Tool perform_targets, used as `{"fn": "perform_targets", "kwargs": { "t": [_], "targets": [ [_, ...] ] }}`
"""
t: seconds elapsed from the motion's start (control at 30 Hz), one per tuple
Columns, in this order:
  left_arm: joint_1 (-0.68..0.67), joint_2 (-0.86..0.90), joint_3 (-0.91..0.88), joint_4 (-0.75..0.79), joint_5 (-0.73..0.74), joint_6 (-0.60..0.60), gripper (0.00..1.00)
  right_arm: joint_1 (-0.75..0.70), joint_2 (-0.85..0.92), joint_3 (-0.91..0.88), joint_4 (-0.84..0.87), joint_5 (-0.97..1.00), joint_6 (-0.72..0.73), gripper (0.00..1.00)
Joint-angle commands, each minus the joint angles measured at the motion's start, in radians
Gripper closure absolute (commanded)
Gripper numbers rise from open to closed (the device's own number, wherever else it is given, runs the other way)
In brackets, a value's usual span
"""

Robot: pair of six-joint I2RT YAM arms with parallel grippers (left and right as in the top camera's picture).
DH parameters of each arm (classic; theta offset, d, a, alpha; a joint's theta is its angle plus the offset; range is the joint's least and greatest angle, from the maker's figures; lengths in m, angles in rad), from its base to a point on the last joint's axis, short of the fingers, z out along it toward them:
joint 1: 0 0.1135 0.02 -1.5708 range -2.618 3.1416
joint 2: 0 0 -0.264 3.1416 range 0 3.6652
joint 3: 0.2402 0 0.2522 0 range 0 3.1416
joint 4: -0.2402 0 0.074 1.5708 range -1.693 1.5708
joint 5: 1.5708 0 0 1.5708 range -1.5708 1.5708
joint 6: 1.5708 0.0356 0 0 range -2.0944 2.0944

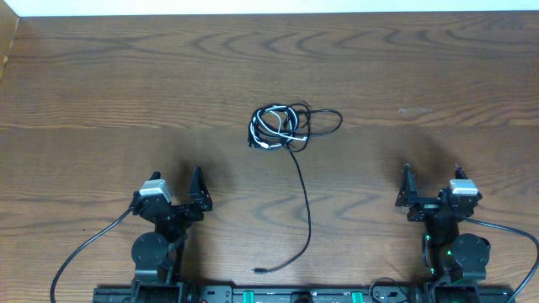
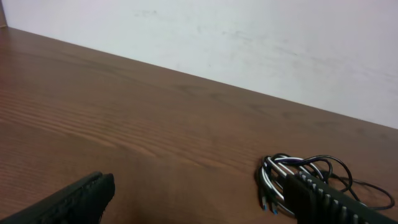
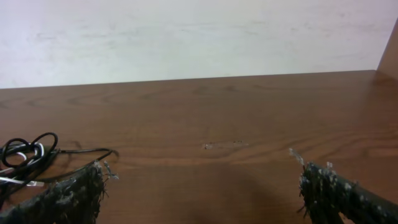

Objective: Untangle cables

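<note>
The cables [image 1: 282, 126] lie in a small tangle of black and white cords at the table's middle. One black tail [image 1: 304, 202] runs from it toward the front and ends in a plug [image 1: 259, 270]. My left gripper [image 1: 177, 181] stands open at the front left, well clear of the tangle, with nothing between its fingers. In the left wrist view the tangle [image 2: 273, 177] shows just behind the right finger [image 2: 323, 199]. My right gripper [image 1: 432, 178] is open and empty at the front right. Its wrist view has the tangle [image 3: 25, 152] far left.
The wooden table [image 1: 101, 93] runs back to a white wall [image 3: 199, 37]. Thick black arm wires [image 1: 84, 248] [image 1: 505, 229] loop near both arm bases. The table's left edge [image 1: 8, 50] shows at the far left corner.
</note>
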State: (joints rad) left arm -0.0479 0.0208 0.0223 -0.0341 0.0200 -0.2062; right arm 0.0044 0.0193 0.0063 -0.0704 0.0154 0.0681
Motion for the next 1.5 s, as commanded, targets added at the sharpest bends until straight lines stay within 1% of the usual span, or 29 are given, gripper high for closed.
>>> {"fn": "perform_targets", "kwargs": {
  "t": [0.0,1.47],
  "targets": [
    [-0.004,0.003,-0.018,-0.039,-0.017,0.002,0.08,0.005,0.003,-0.001,-0.004,0.008,0.009,0.01],
    [-0.004,0.003,-0.018,-0.022,-0.002,0.002,0.08,0.005,0.003,-0.001,-0.004,0.008,0.009,0.01]
  ]
}}
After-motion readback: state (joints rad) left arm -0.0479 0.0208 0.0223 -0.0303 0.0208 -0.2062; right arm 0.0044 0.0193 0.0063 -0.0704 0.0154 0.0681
